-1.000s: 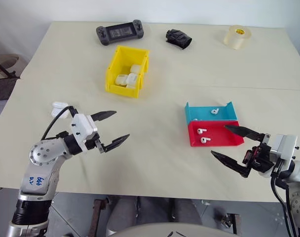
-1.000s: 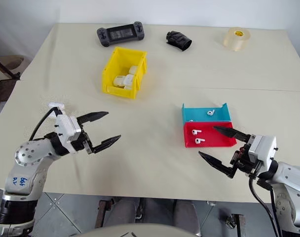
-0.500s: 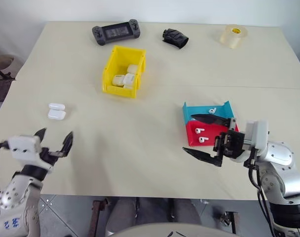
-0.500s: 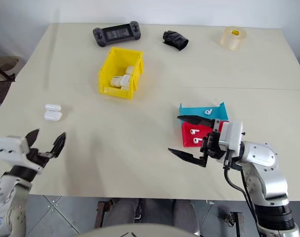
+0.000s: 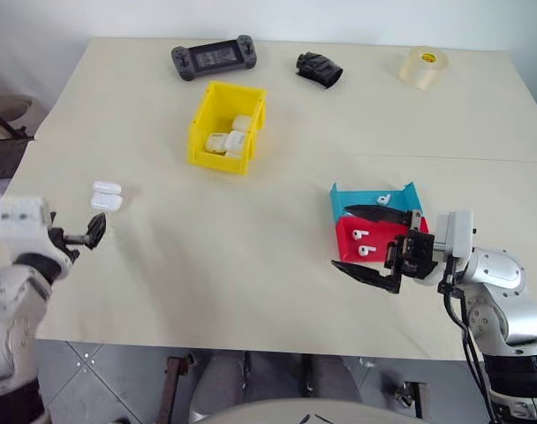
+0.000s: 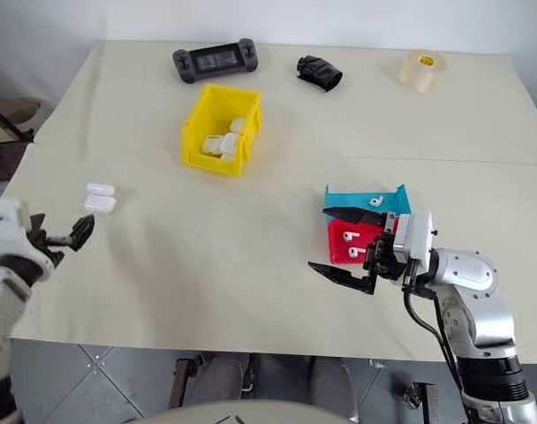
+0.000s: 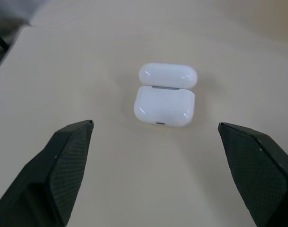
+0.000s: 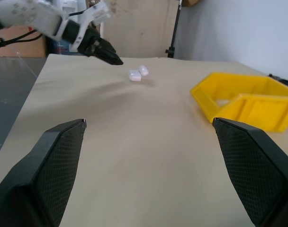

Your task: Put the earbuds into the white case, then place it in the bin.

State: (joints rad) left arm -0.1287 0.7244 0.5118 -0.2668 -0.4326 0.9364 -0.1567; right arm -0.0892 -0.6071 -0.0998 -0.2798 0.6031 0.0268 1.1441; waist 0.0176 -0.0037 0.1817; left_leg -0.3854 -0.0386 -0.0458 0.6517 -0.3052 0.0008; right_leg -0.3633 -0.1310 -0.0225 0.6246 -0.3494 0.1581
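Note:
The white case [image 5: 106,195] lies open near the table's left edge, lid flipped back, also seen close up as the case [image 7: 165,94]. My left gripper [image 6: 61,231] sits just short of it, open, pointing at it, nothing between its fingers. One of the earbuds [image 5: 383,199] lies in the blue tray [image 5: 352,201]; two earbuds [image 5: 360,234] lie in the red tray [image 5: 379,237]. My right gripper [image 5: 342,238] hangs open over the red tray, pointing left. The yellow bin [image 5: 205,115] stands further back, holding several white cases.
A black game controller [image 5: 214,58], a crumpled black object [image 5: 320,69] and a roll of tape [image 5: 425,65] lie along the far edge. The wide stretch of table between the case and the trays is bare.
My left gripper swung out to the left and turned to face the open case. My right gripper moved left, from beside the red tray to over it. Both stayed open.

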